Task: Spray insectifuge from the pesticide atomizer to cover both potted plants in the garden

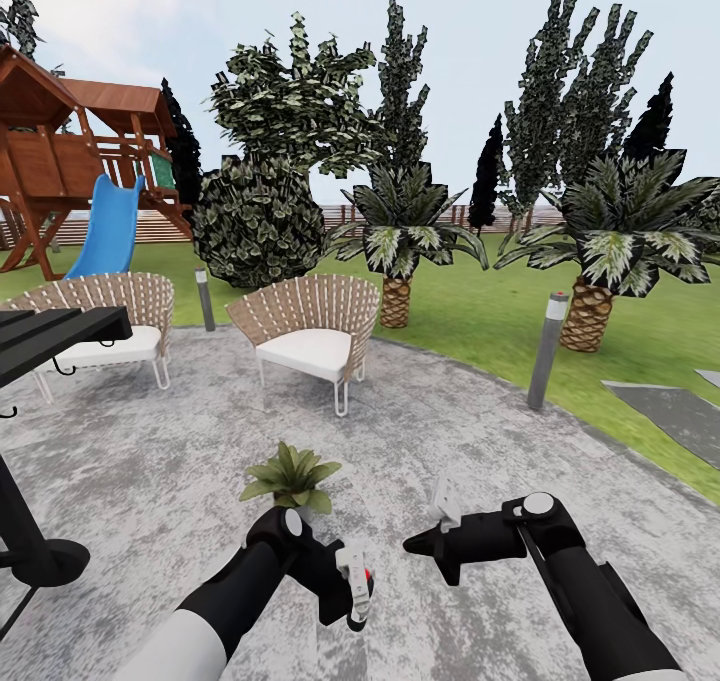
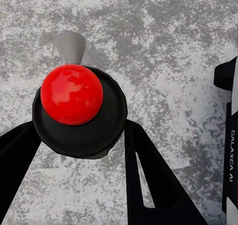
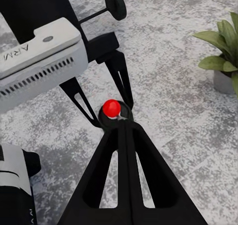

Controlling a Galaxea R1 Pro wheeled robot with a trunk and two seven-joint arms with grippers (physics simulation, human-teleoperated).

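Left fingers (image 1: 357,601) clamp the pesticide atomizer (image 1: 352,573) near a potted plant (image 1: 291,478); right fingers (image 1: 425,543) pressed together, wicker chairs (image 1: 308,336) beyond.

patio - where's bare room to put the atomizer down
Bare paving lies between the potted plant and the right chair, and from the right gripper out to the bollard. It is crowded at the left by the black stand and around the left gripper holding the atomizer.

The pesticide atomizer (image 1: 357,578) sits mostly buried in the left gripper (image 1: 352,591), its dark body hidden in the head view; the potted plant (image 1: 291,478) hides its grey pot behind the left arm; the black table (image 1: 50,339) runs off the frame's edge.
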